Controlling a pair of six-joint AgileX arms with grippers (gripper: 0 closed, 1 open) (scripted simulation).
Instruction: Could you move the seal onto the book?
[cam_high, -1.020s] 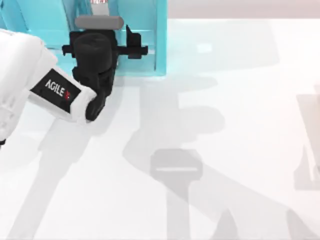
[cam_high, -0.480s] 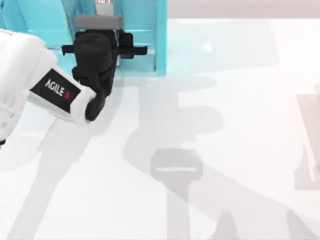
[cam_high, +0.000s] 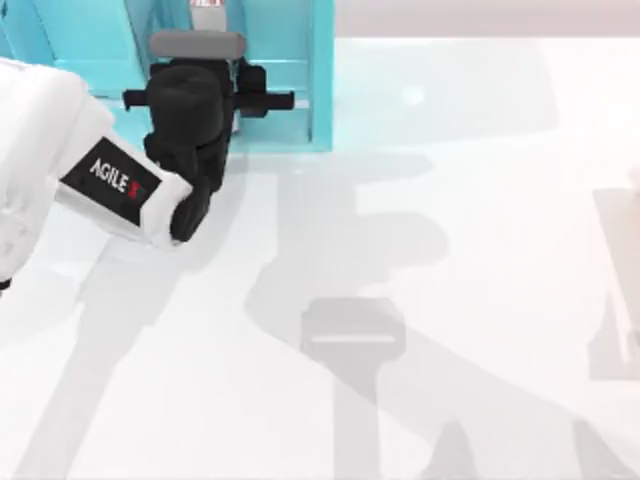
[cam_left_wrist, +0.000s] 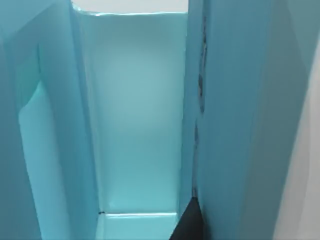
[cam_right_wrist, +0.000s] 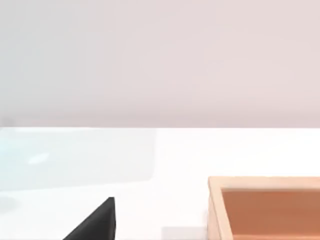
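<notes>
My left gripper (cam_high: 196, 95) reaches from the left arm into a tall teal shelf unit (cam_high: 285, 60) at the back left of the table. In the left wrist view a teal compartment (cam_left_wrist: 135, 115) lies straight ahead, with one black fingertip (cam_left_wrist: 188, 224) against its dividing wall. A small grey-red sliver (cam_high: 207, 4) shows at the picture's top edge just past the gripper; I cannot tell what it is. The book is out of view. One black fingertip (cam_right_wrist: 95, 223) of my right gripper shows above the white table.
A tan open box (cam_right_wrist: 265, 207) sits on the table close to the right gripper. The white table (cam_high: 420, 300) stretches across the middle and front, crossed by arm shadows. The shelf's walls hem in the left gripper on both sides.
The left gripper has stayed in place while its fingers closed in. The sliver at the top edge has shifted a little right.
</notes>
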